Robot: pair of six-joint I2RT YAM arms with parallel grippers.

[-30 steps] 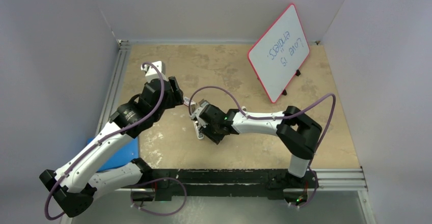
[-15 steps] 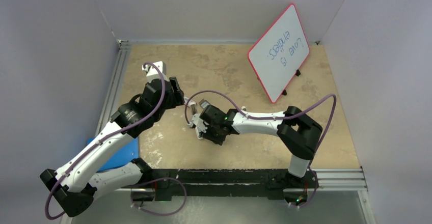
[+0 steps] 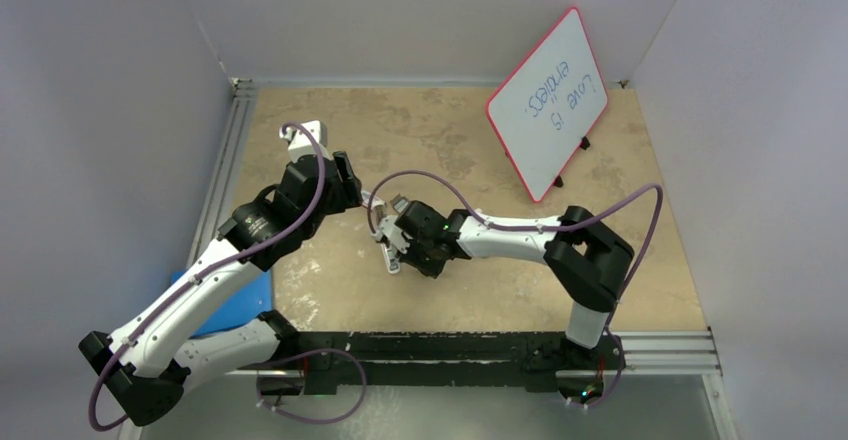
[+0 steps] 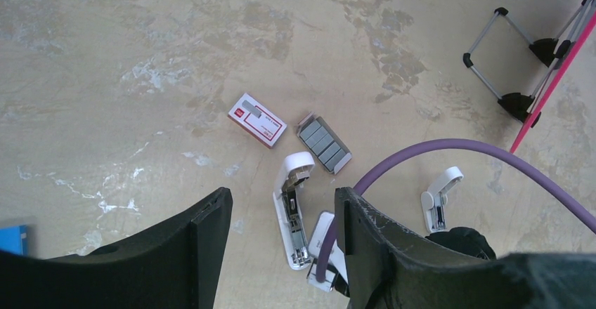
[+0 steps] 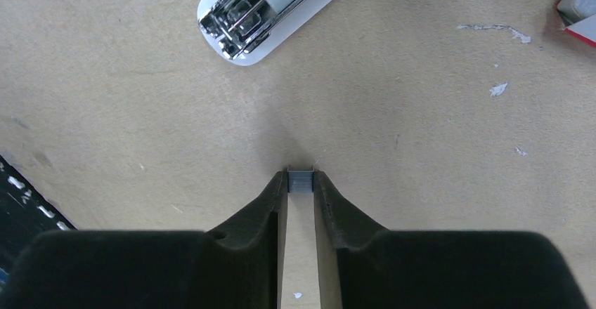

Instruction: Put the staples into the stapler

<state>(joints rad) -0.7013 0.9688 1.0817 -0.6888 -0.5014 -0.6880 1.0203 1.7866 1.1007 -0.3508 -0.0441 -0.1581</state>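
Firmly, the right gripper pinched a short staple strip at its fingertips, near the open stapler lying on the table. The left gripper hung spread above; tray and sleeve lay beside the stapler.

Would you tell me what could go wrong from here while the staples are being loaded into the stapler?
1. The right gripper pinches the staple strip only at its very fingertips, so the strip may slip or twist out.
2. The open stapler lies slanted relative to the fingers, so the strip may catch on the channel edge.
3. The left gripper is open and not holding the stapler; a push may slide it.
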